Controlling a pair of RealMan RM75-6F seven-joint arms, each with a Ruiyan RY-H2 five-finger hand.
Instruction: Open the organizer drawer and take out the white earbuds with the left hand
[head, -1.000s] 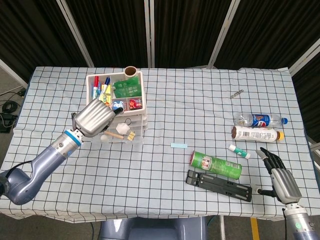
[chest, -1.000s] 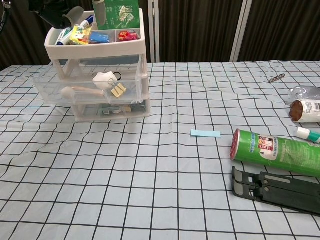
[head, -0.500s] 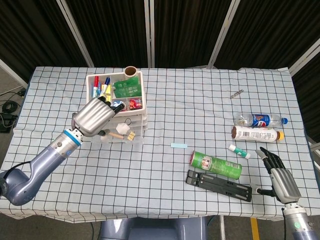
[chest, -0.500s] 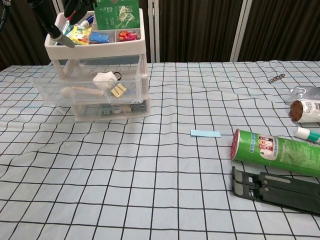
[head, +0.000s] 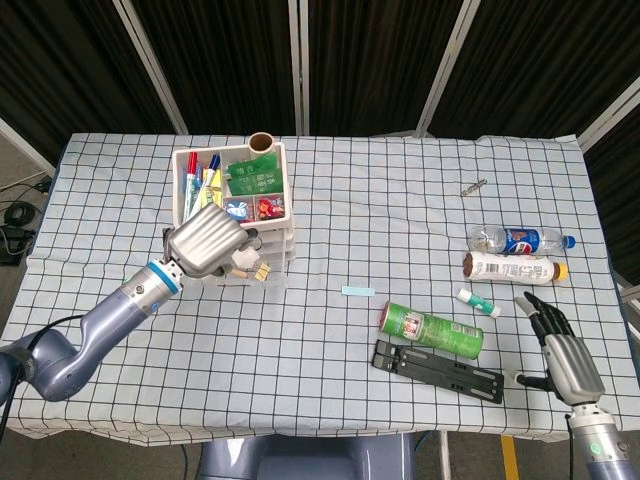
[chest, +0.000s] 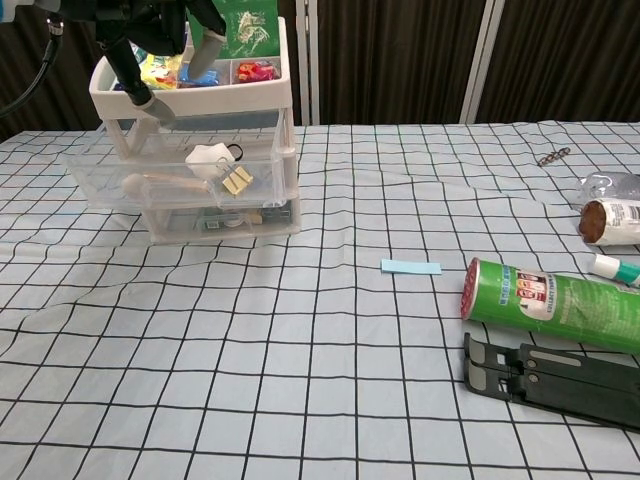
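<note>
1. Over the organizer (chest: 195, 150), the left robot hand (head: 208, 243) hangs above the pulled-out middle drawer (chest: 180, 172), fingers (chest: 150, 105) spread and pointing down, holding nothing that I can see.
2. Drawer opening looks done: the drawer juts forward from the stack.
3. Inside it lie the white earbuds (chest: 209, 156), toward the back, beside some yellow clips (chest: 237, 179); the robot hand does not touch them yet, though the head view hides the gap, so contact is hard to rule out.
4. Left to do: reach in, pinch the earbuds, lift them clear.
5. At the desk (head: 360, 200) edge, the right robot hand (head: 556, 350) rests open and empty, well apart from the work.
</note>
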